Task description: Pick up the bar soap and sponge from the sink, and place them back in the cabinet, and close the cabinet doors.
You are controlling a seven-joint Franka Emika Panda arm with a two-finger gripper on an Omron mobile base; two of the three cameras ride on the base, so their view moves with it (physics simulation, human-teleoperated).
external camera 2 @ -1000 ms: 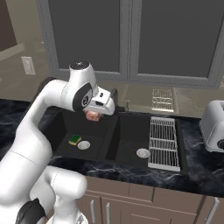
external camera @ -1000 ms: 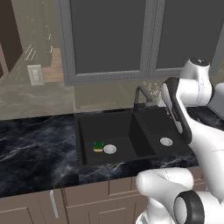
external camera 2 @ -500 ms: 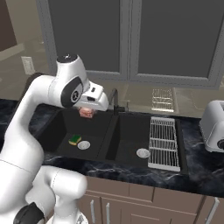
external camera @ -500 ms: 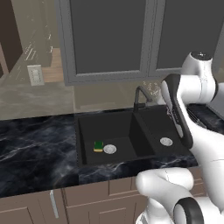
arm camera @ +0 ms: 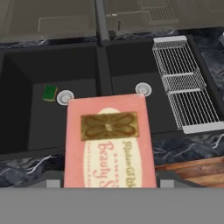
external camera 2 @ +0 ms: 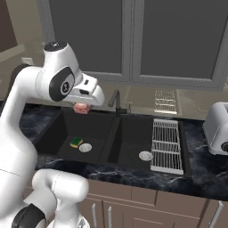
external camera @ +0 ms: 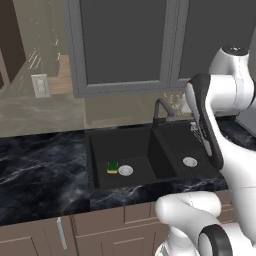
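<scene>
The sink, a black double basin set in a dark marble counter, lies below grey-framed cabinet doors; a wire rack covers the right side of the right basin. The white arm rises over the left basin. Its gripper is pinched on the bar soap, which hangs in the air above the left basin; in the hand view the soap sits flat and close between the jaws. The sponge rests on the left basin floor, just beside the drain.

Risk: the grip takes only the soap's edges, so a fast swing toward the cabinet could let it slip and drop back into the basin.

Against the earlier frame, the arm has lifted and the soap stands higher above the sink; the sponge has not moved.
</scene>
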